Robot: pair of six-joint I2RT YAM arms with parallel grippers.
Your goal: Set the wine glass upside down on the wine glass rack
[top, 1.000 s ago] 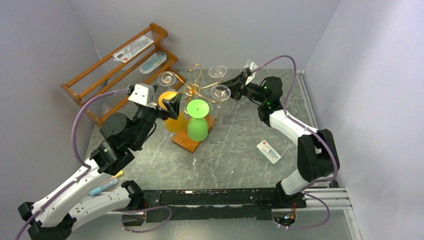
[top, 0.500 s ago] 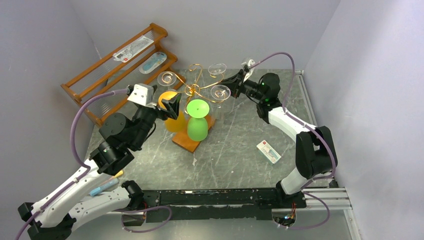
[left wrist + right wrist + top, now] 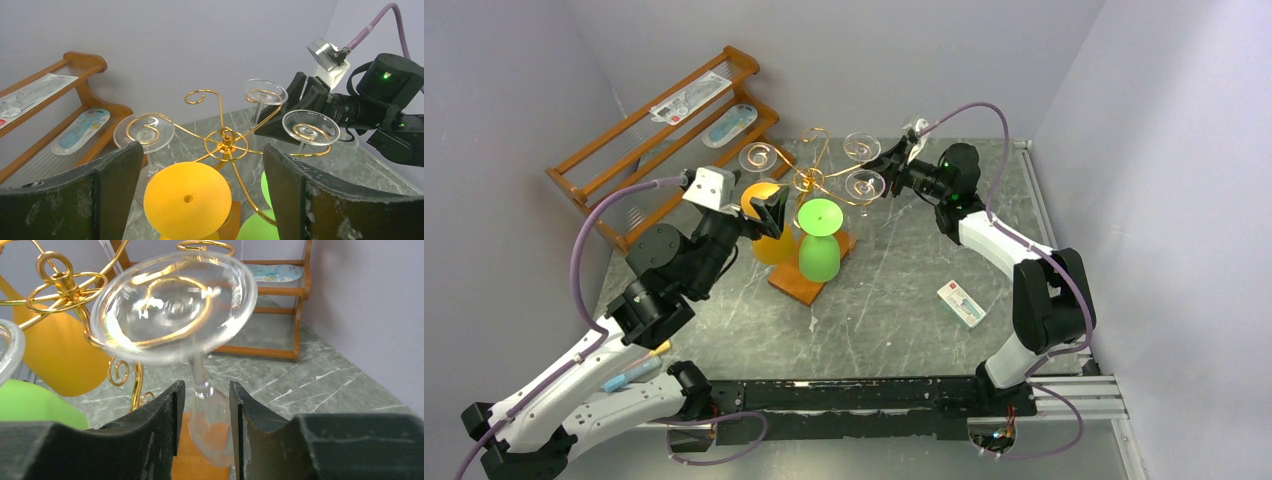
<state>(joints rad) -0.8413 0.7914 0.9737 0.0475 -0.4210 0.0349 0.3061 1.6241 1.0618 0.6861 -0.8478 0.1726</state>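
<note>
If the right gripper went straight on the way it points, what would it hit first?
Probably the clear wine glass hanging upside down; its stem sits between the open fingers of the right gripper. The gold wine glass rack lies just behind, depth unclear.

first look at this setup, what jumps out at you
The gold wine glass rack mid-table, hung with upside-down clear glasses, plus a green glass and a yellow glass, also inverted, on its near side. At its right, the right gripper straddles the stem of one clear wine glass, jaws apart from it.
</note>
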